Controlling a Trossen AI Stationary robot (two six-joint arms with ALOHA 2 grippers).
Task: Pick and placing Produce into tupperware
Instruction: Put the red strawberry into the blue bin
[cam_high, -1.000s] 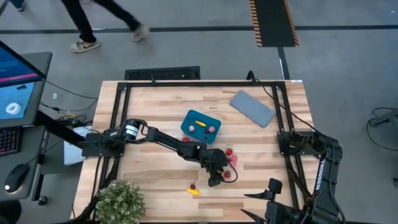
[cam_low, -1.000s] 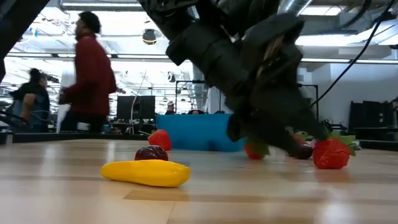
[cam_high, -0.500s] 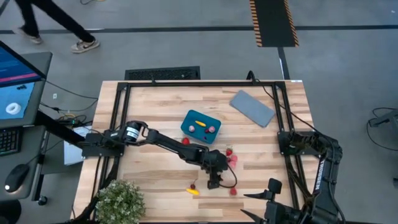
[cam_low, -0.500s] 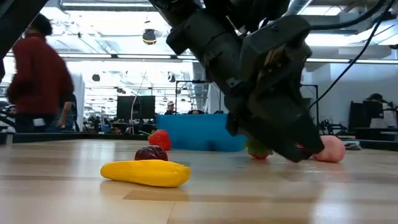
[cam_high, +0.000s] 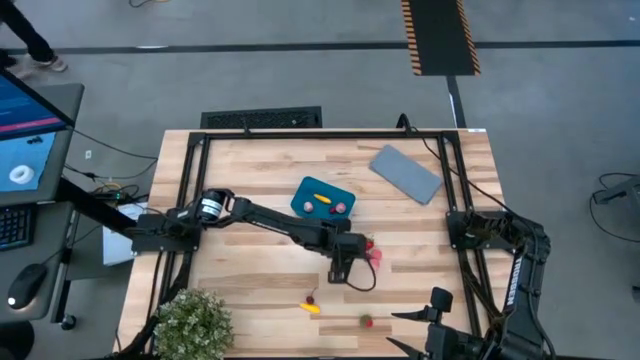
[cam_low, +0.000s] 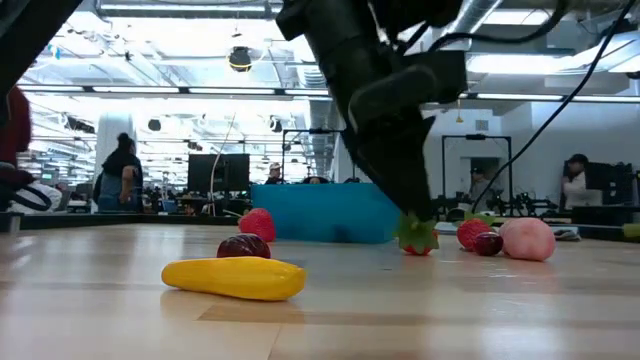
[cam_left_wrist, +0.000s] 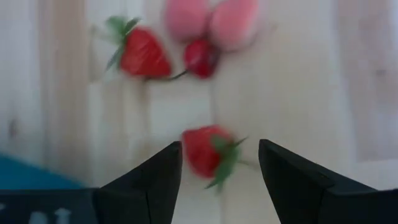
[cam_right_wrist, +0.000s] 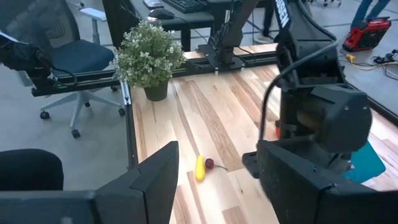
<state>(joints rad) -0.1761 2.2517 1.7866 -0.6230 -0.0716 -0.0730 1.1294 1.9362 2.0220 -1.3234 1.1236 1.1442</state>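
The teal tupperware (cam_high: 323, 203) stands mid-table with a few pieces in it. My left gripper (cam_high: 340, 270) (cam_left_wrist: 219, 149) hangs open, pointing steeply down just above a strawberry (cam_left_wrist: 208, 152) (cam_low: 417, 238) that lies on the wood between its fingertips. Another strawberry (cam_left_wrist: 143, 53), a cherry (cam_left_wrist: 202, 57) and two pink pieces (cam_left_wrist: 235, 22) lie just beyond. A yellow piece (cam_high: 311, 308) and a dark cherry (cam_high: 312, 298) lie nearer the front, and a lone strawberry (cam_high: 367, 321) lies by the near edge. My right gripper (cam_right_wrist: 217, 162) waits open, raised at the near right.
A flat grey lid (cam_high: 405, 173) lies at the far right of the table. A leafy potted plant (cam_high: 190, 325) stands at the near left corner. A black frame (cam_high: 190, 190) runs round the table. People move in the room beyond.
My left gripper has risen off the table and tipped to point more steeply down, still open. One strawberry that lay beside it has rolled away toward the table's near edge. The pink pieces and cherry behind it now show clear of the fingers.
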